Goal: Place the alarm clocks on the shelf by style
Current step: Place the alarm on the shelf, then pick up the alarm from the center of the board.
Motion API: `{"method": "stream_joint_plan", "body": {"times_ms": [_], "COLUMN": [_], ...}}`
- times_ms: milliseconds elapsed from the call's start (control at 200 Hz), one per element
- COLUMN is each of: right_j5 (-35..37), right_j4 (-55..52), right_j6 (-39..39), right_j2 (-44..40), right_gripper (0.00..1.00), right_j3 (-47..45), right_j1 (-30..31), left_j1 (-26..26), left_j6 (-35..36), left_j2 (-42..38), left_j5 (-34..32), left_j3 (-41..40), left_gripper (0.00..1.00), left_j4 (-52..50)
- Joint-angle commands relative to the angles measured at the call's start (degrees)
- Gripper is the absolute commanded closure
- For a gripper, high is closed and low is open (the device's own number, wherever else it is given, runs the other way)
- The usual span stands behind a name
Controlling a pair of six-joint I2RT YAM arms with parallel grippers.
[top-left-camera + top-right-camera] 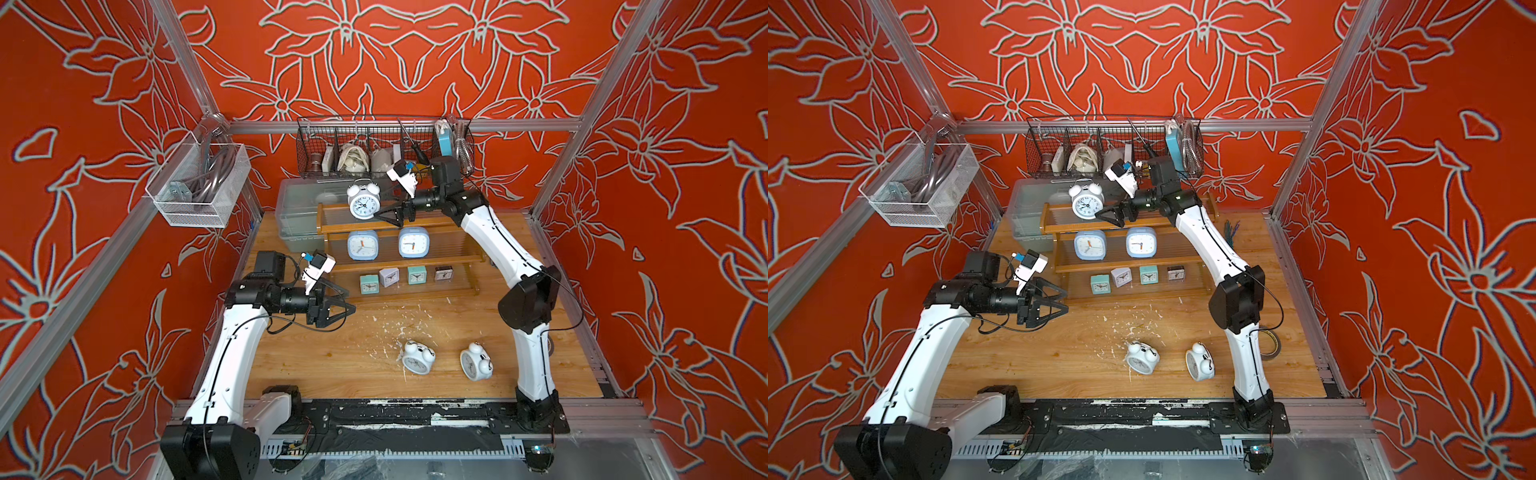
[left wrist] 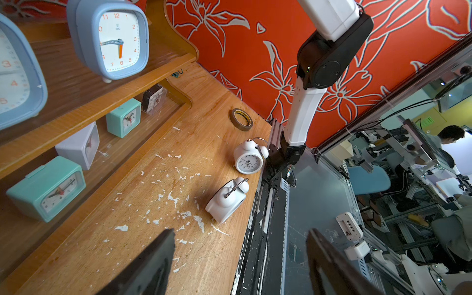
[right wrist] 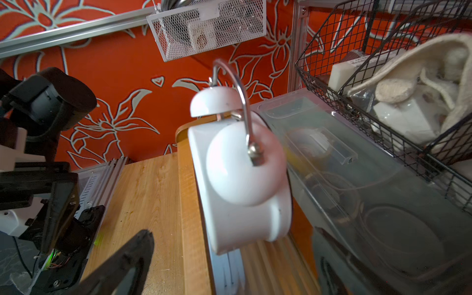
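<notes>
The shelf (image 1: 415, 264) stands at the back of the table. A white twin-bell clock (image 1: 363, 202) stands upright on its top tier. My right gripper (image 1: 384, 216) is open just right of this clock (image 3: 240, 178), both fingers clear of it. On the middle tier are two light-blue clocks (image 1: 363, 245) (image 1: 414, 242). The bottom tier holds a teal cube (image 1: 368, 284), a whitish cube (image 1: 389, 276), a teal cube (image 1: 417, 274) and a dark cube (image 1: 443, 273). Two white twin-bell clocks (image 1: 417, 357) (image 1: 476, 360) lie on the table near the front. My left gripper (image 1: 349, 301) hangs open and empty left of the bottom tier.
A black wire basket (image 1: 384, 145) hangs on the back wall above a grey plastic bin (image 1: 299, 208), which is behind the shelf's left end. A white mesh basket (image 1: 195, 187) hangs on the left wall. A tape roll (image 1: 1271, 343) lies by the right arm's base.
</notes>
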Motion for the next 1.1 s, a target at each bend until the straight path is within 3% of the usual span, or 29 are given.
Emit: {"method": "stream_joint_plan", "body": {"times_ms": [0, 200, 570, 846, 1096], "right_j5": [3.02, 9.33, 14.28, 20.45, 32.24], "right_j4": [0.28, 3.82, 17.75, 19.28, 14.44], "right_j6": [-0.52, 3.75, 10.96, 10.79, 13.00], "right_j2": [-5.26, -14.14, -35.79, -50.38, -61.82], "right_gripper": [0.00, 0.00, 0.00, 0.00, 0.00], "right_j3": [-3.49, -16.49, -50.67, -65.83, -73.07], "right_j1": [0.16, 0.23, 1.32, 2.94, 3.00], "left_j1": [0.33, -2.40, -18.32, -30.57, -39.91], "left_j6": [1.38, -1.34, -0.06, 2.66, 5.13], "left_j2": [-0.76, -0.16, 4.42, 11.01, 18.26], "left_j5": [2.33, -0.87, -15.75, -24.99, -31.97], "left_j3": [-0.94, -2.18, -5.67, -6.66, -5.44], "left_gripper": [0.18, 0.17, 0.16, 0.15, 0.14], "left_j4": [1.53, 5.88, 13.42, 18.87, 21.59]}}
